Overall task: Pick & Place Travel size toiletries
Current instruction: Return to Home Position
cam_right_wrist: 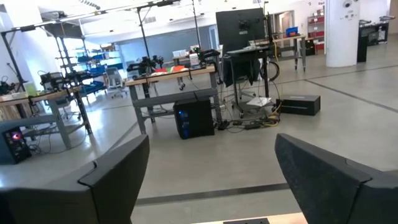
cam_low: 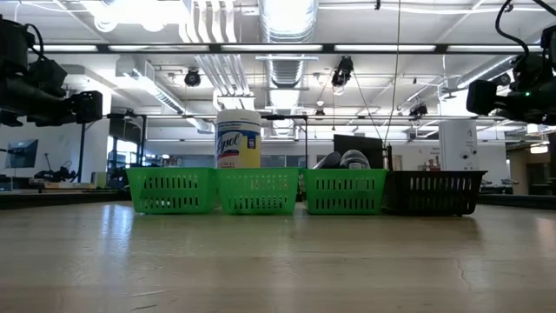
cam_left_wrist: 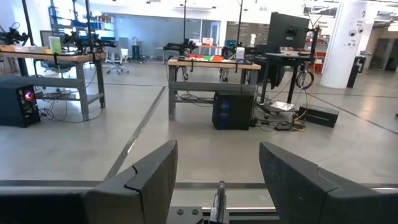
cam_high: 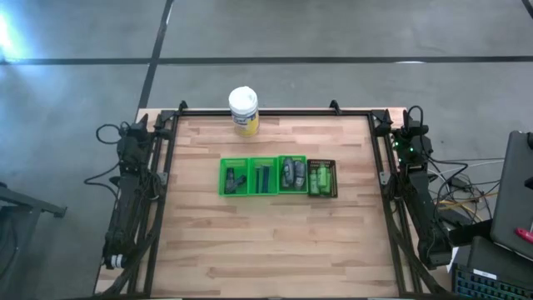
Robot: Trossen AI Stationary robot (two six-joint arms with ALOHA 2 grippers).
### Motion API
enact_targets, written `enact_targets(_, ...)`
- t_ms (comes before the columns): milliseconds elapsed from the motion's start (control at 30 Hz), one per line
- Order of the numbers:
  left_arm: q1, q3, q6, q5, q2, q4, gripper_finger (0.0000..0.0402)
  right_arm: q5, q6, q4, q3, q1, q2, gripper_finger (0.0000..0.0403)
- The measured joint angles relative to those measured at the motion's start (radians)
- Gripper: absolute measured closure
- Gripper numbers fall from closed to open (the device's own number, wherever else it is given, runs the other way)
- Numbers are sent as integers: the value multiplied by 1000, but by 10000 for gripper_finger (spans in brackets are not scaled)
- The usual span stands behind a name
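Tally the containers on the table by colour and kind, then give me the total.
Green bins: 3
Black bin: 1
White-lidded canister with a yellow label: 1
Total: 5

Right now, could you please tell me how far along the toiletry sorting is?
Sorting looks done: green bottles lie in the black bin, dark grey tubes in the green bin beside it, dark items in the other two green bins. Nothing is in hand; the left claw and right claw are open and empty, parked at the sides of the table. No loose toiletry shows on it, only the Lysol canister.
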Motion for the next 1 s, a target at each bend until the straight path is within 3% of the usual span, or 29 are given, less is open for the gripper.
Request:
enact_targets(333,0,0,0,0,0,1,170,0,0,0,0,0,0,46)
enact_targets(1000,0,0,0,1,0,1,170,0,0,0,0,0,0,107)
